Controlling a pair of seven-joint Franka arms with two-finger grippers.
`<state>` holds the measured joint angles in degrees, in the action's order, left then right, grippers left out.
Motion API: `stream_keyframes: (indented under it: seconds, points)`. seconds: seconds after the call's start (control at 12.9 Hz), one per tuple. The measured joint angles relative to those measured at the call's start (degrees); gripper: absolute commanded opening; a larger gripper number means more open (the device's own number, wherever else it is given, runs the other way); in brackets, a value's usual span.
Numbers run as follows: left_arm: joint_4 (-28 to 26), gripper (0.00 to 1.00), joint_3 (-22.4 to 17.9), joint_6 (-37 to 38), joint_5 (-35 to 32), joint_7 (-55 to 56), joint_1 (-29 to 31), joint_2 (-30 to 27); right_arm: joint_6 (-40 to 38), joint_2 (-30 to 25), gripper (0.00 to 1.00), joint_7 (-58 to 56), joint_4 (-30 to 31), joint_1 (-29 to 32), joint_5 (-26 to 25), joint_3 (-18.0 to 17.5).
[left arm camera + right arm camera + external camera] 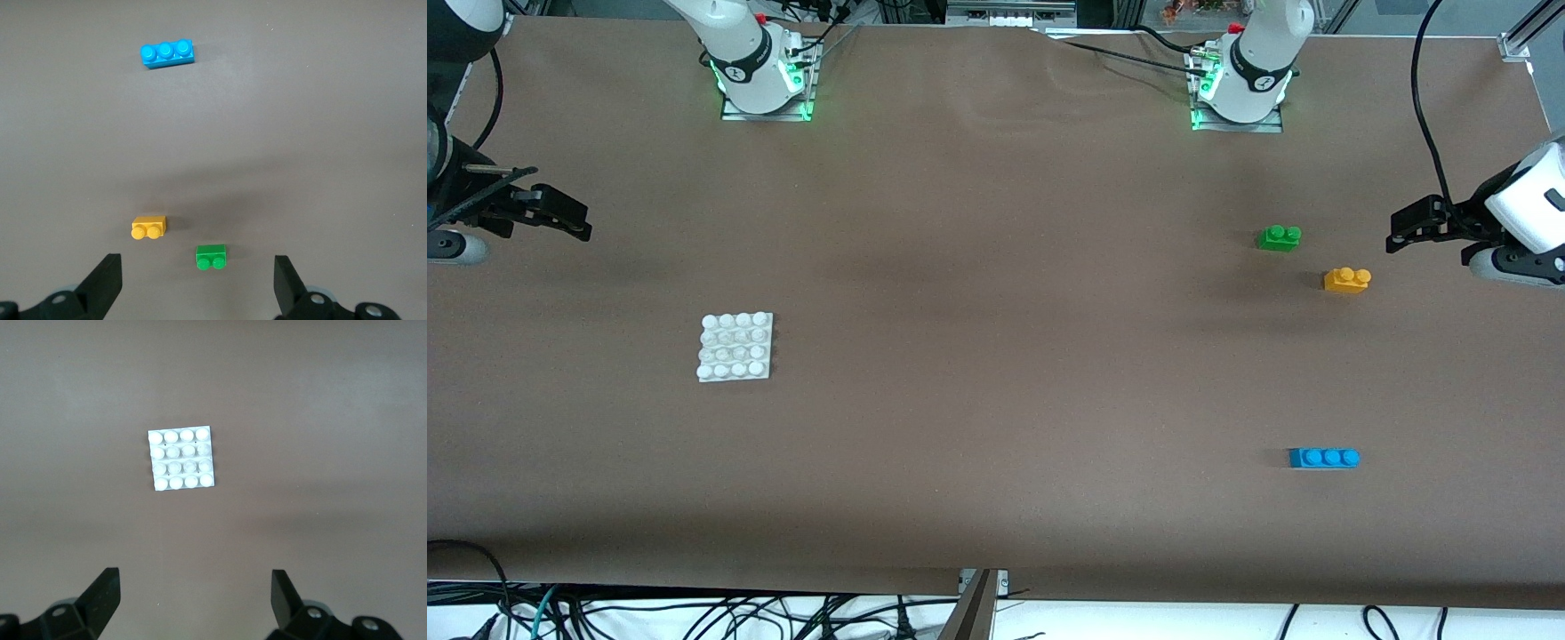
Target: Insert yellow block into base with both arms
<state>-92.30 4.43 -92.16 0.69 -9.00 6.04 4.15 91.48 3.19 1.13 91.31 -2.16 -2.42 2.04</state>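
Left wrist view, operator: your left gripper (197, 287) has its fingers (103, 280) spread wide with nothing between them, hanging above the table (320, 133) at the left arm's end. Right wrist view: your right gripper (193, 603) likewise shows its fingers (100, 597) fully parted and empty, up over the right arm's end of the table. Both arms wait at the table's ends.

Inward from the left gripper, you have the yellow block (1347, 280) flat on the table, studs up, with the green brick (1279, 237) just beside it and slightly farther from the front camera. The blue brick (1324, 458) lies well apart, nearer that camera. The base (735, 347) sits flat toward the right arm's end, well apart from all three bricks, studs bare.
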Motion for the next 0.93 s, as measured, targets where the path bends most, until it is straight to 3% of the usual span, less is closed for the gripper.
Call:
stream_keyframes:
  seconds: [0.93]
  points:
    - [3.34,1.00,-0.74,-0.07,0.00,-4.72,0.81,3.69,-0.07,0.00,1.00,0.00,0.08,-0.01,0.01,-0.01]
